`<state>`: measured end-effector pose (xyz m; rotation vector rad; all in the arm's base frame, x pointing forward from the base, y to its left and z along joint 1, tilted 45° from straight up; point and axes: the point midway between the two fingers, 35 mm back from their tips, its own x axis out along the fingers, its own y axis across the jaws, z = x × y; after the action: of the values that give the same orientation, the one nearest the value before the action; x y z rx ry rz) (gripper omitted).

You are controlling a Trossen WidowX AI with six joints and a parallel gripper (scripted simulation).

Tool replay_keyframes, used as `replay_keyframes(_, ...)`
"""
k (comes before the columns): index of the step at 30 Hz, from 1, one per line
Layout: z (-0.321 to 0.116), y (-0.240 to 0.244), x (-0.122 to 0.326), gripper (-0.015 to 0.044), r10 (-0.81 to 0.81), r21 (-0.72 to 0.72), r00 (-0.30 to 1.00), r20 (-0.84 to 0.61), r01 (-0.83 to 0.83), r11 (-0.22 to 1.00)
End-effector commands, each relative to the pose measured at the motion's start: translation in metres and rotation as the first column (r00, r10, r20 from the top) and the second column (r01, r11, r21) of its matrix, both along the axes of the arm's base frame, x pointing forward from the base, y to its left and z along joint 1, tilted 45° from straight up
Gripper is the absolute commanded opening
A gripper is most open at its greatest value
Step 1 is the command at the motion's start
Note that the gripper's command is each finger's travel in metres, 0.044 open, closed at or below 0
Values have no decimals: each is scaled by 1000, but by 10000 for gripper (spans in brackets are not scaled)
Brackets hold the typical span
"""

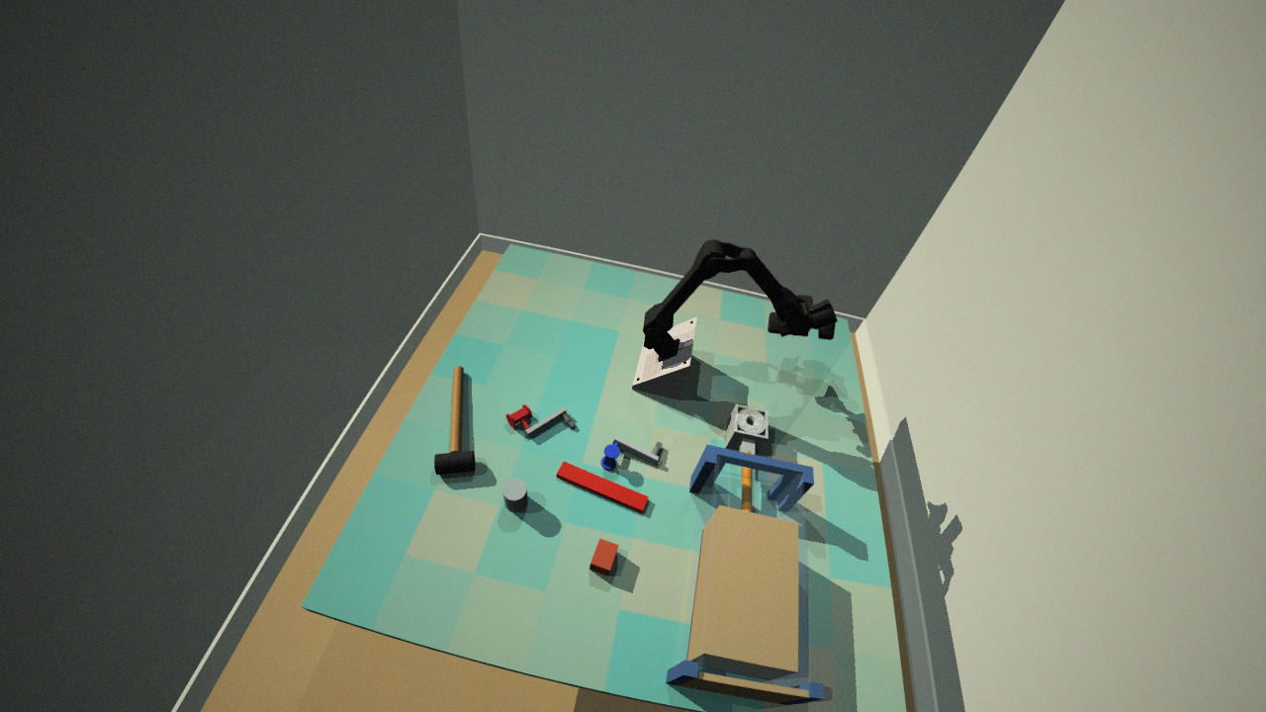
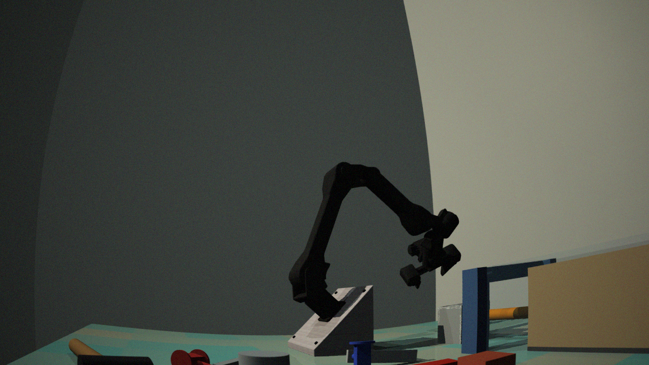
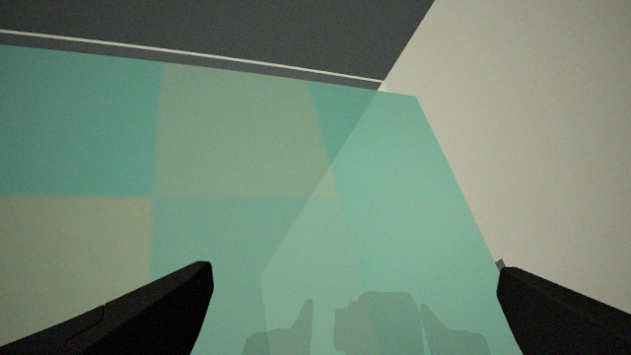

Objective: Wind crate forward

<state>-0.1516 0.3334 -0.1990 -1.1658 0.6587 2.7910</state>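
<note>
My gripper (image 1: 801,323) (image 2: 430,266) (image 3: 355,279) is open and empty. It hangs in the air near the back right corner, behind and above the grey hand winch (image 1: 750,423) (image 2: 449,322). An orange strap (image 1: 748,489) (image 2: 508,312) runs from the winch under the blue steel frame (image 1: 783,466) (image 2: 474,308) to the tan crate (image 1: 743,584) (image 2: 589,304), which sits flat, its front a short way from the frame. Two crank handles lie left of the winch, one with a blue knob (image 1: 610,456) (image 2: 360,352) and one with a red knob (image 1: 518,415) (image 2: 190,357).
A hammer (image 1: 456,424), a red bar (image 1: 601,486), a grey cylinder (image 1: 514,491) (image 2: 263,357) and a red block (image 1: 605,555) lie on the mat. The arm's wedge base (image 1: 668,358) (image 2: 335,326) stands behind. The shiny mat (image 3: 394,197) shows under the gripper. The wall is close on the right.
</note>
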Motion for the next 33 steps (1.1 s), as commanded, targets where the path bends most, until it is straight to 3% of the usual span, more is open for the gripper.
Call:
replay_keyframes(1,19,32,58,440,-58,111,994,95,47,993)
replay_keyframes(9,58,54,189,440,-155,263,938,309,72,962)
replay_keyframes(15,92,35,288,440,-198,307,860,470,51,950)
replay_keyframes(18,108,27,310,440,-286,325,839,463,140,935)
replay_keyframes(26,145,-25,399,440,-287,309,723,629,106,945)
replay_keyframes(33,191,-114,477,440,-212,202,585,783,83,976)
